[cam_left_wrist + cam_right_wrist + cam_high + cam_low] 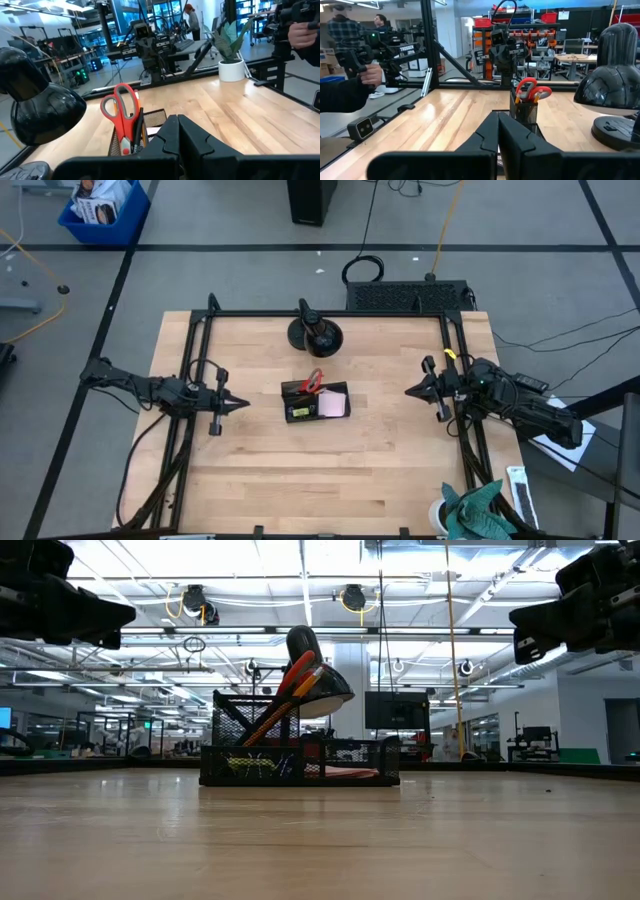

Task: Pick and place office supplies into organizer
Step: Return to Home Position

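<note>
Small black mesh desk organizer (298, 412) sits mid-way across the wooden worktop (300, 480), long axis left-right, holding red-handled scissors (313, 379) and pink sticky-note pad (333, 407). Left end effector (238, 404), closed and empty, points at it from the left. Right end effector (412, 391) does likewise from the right. Left looks slightly nearer.

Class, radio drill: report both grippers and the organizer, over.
Left gripper shut, empty, left of organizer. Right gripper shut, empty, opposite side. Scissors, pink sticky pad inside organizer. Nothing blocking.

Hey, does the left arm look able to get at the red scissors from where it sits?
Probably yes: only bare table lies between the left gripper and the organizer, and the scissors stand handles-up in it.
</note>
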Robot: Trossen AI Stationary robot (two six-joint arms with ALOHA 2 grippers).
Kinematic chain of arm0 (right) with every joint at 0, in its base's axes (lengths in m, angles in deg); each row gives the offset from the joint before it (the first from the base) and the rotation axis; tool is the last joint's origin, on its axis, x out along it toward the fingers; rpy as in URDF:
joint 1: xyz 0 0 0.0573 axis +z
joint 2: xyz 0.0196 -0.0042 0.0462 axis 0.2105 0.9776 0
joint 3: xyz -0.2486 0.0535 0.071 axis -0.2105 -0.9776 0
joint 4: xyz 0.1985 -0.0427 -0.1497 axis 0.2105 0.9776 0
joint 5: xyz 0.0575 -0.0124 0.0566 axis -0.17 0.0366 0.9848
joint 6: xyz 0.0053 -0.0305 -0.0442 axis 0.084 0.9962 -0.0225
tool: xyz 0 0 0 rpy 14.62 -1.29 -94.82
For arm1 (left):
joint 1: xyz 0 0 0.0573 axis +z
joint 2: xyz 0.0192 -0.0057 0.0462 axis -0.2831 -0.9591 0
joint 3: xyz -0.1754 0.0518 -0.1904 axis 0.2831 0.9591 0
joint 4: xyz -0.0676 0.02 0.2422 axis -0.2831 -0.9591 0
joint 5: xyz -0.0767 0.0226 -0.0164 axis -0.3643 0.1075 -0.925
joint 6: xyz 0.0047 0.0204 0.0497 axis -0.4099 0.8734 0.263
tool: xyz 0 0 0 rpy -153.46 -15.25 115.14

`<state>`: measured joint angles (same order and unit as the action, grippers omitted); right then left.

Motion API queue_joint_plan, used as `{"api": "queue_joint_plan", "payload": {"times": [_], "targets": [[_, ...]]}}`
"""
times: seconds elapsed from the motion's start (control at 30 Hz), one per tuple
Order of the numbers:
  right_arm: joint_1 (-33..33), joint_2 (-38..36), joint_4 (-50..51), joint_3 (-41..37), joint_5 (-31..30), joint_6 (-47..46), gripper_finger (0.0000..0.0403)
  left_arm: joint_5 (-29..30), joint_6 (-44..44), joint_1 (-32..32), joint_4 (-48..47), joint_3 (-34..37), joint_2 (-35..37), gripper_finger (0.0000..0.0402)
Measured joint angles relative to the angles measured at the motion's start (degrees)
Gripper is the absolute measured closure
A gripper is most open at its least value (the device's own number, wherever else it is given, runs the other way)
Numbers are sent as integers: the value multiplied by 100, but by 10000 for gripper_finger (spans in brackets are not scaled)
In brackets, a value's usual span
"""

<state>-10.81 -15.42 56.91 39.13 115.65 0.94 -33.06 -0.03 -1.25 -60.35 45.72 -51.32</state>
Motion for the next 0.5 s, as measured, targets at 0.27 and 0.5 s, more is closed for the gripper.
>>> {"api": "queue_joint_plan", "payload": {"times": [0.27,0.5], "targets": [[2,0,-274,-206,1,-113,403,33,37,0,-30,0,0,401],[2,-2,-335,-297,1,-157,403,37,-5,0,-28,0,0,401]]}}
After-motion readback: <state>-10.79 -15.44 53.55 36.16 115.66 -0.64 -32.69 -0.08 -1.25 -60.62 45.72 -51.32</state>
